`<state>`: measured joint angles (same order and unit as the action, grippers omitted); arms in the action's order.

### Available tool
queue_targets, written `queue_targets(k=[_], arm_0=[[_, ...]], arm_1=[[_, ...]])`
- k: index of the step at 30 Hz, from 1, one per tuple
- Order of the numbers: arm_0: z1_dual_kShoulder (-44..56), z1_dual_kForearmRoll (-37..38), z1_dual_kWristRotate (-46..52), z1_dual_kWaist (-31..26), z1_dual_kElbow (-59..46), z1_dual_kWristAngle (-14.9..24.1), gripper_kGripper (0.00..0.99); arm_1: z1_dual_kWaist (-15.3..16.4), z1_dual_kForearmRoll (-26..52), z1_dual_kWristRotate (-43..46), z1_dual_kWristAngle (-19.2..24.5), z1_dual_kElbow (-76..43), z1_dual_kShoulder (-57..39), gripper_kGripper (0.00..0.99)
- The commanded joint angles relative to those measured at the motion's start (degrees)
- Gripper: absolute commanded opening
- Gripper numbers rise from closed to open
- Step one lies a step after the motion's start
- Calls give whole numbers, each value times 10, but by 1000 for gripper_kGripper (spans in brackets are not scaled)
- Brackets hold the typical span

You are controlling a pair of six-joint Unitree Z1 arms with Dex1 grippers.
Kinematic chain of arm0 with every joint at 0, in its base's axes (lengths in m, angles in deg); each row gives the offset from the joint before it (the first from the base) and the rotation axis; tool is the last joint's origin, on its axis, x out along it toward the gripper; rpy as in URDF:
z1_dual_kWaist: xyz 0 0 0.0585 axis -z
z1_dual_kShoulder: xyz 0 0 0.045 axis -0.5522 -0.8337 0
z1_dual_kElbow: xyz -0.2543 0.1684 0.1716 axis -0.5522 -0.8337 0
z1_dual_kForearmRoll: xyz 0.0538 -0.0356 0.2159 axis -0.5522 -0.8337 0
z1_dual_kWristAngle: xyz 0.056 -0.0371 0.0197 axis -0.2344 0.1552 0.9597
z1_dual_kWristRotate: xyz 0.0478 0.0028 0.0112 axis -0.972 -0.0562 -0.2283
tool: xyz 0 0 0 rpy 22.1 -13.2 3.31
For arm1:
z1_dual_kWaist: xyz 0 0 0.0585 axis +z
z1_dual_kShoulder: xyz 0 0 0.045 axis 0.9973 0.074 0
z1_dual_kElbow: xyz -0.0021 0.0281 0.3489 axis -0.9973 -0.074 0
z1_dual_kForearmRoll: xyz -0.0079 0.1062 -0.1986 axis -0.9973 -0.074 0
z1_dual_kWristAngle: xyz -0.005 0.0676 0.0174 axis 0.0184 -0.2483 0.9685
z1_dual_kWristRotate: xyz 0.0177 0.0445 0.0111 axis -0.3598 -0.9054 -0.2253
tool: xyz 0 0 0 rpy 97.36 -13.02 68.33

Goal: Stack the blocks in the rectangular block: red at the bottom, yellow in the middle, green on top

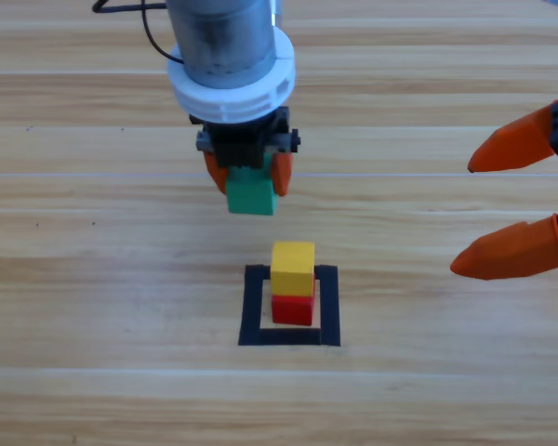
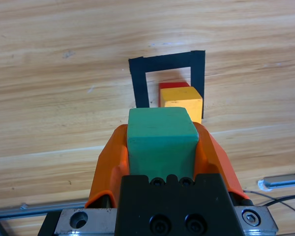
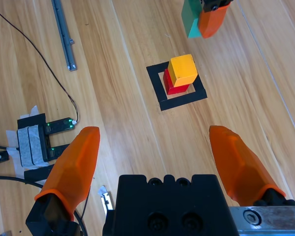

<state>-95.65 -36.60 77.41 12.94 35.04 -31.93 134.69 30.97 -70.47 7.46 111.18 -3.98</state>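
High view: my left gripper [image 1: 249, 177] clamps the green cube [image 1: 252, 194] — faces roughly square to the tape outline [image 1: 253, 307]. Yellow cube [image 1: 293, 268] sits on red cube [image 1: 292, 308] inside it — my right gripper [image 1: 507, 203] waits wide apart.

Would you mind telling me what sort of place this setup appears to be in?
Probably a robotics lab bench: a bare wooden table with a black tape square marked on it, loose cables and a small electronics board taped down beside it, and a metal rail fixed nearby.
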Motion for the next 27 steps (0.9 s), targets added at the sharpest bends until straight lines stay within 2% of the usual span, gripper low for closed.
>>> queue_targets(k=[1,27], arm_0=[[-12,8,23,31,13,13,2],[-37,41,34,50,-17,18,3]], arm_1=[[-12,-10,4,-6,-16,23,980],[-12,-11,9,-12,-15,33,980]])
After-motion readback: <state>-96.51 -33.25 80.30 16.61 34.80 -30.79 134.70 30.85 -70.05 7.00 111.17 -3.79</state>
